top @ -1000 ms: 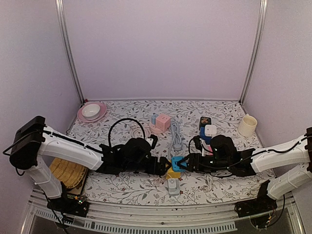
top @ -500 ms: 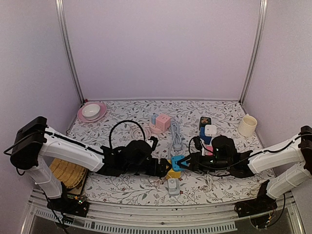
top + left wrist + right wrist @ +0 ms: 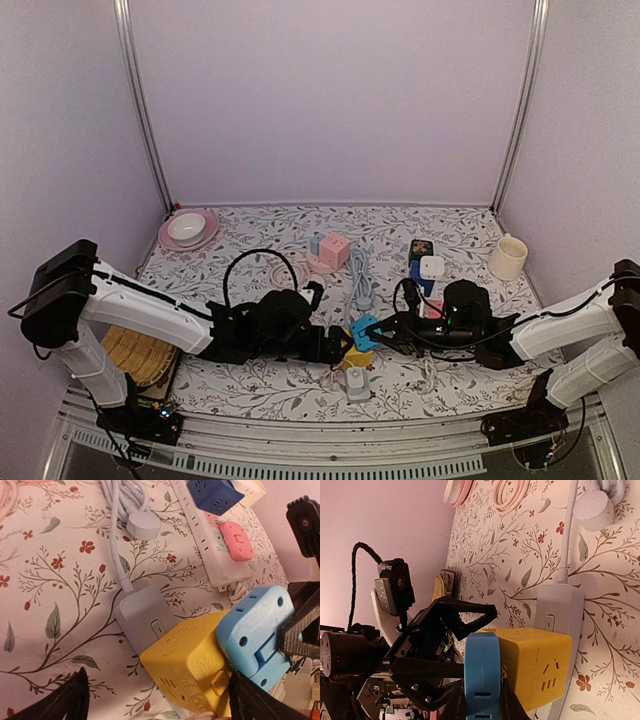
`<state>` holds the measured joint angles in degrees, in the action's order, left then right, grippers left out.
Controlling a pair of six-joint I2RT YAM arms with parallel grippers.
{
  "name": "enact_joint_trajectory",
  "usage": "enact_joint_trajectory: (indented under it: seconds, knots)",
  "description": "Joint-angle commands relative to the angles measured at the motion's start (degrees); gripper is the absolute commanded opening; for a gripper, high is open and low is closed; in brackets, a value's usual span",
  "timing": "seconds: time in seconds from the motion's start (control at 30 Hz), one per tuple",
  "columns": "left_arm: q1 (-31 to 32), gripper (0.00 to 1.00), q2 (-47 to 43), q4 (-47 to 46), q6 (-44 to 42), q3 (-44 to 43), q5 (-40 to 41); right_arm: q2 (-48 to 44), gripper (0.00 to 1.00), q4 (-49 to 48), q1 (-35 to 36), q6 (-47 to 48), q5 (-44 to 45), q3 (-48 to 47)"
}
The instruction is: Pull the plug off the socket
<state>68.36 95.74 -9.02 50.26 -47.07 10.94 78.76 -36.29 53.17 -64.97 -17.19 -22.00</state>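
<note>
Right wrist view: right gripper (image 3: 483, 702) pinching the blue plug (image 3: 481, 672).
The plug sits between its fingers, flush against the yellow socket cube (image 3: 535, 662) just beside them. The left gripper (image 3: 157, 680) is spread wide, flanking that cube, which touches a white power strip (image 3: 142, 622).

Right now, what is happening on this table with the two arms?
The right tool is shut on the blue plug, which sits in a yellow socket cube on a white power strip. The left tool stands open around the cube without gripping it. The plug is not yet pulled off.
</note>
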Motion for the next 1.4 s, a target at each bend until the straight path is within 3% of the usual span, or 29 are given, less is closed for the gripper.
enact_joint_trajectory:
  seconds: [0.0, 0.27, 0.43, 0.8, 0.93, 1.07, 1.27, 1.37]
  knots:
    - [0.7, 0.97, 2.4, 3.0, 0.0, 1.5, 0.5, -2.1, 0.04, -12.2, 0.8, -4.4, -8.3, 1.1]
    - [0.9, 0.97, 3.2, 3.0, 0.1, 1.0, 0.5, -5.4, 0.03, -14.1, 0.8, -6.5, -8.0, 1.7]
    - [1.1, 0.97, 3.8, 3.0, 0.2, 0.7, 0.4, -5.0, 0.03, -21.1, 0.9, -9.3, -7.8, 3.8]
    - [1.3, 0.97, 4.0, 3.0, 0.1, 0.5, 0.5, -7.6, 0.03, -21.7, 0.9, -8.2, -5.6, 4.2]
    - [1.4, 0.97, 3.1, 3.0, -0.1, 0.3, 0.6, -12.1, 0.03, -12.1, 0.6, -4.7, -1.4, 3.8]
    - [1.4, 0.97, 2.0, 3.7, -1.2, -0.8, 1.0, -18.6, 0.03, 6.1, 0.3, 2.6, 5.8, 1.1]
    - [1.4, 0.97, 0.3, 4.2, -3.2, -2.9, 1.4, -28.5, 0.03, 25.5, -4.7, 9.3, 14.2, 0.0]
    - [1.4, 0.97, -0.7, 3.2, -3.7, -3.1, 1.2, -34.0, 0.03, 34.3, -5.9, 9.9, 22.8, 0.1]
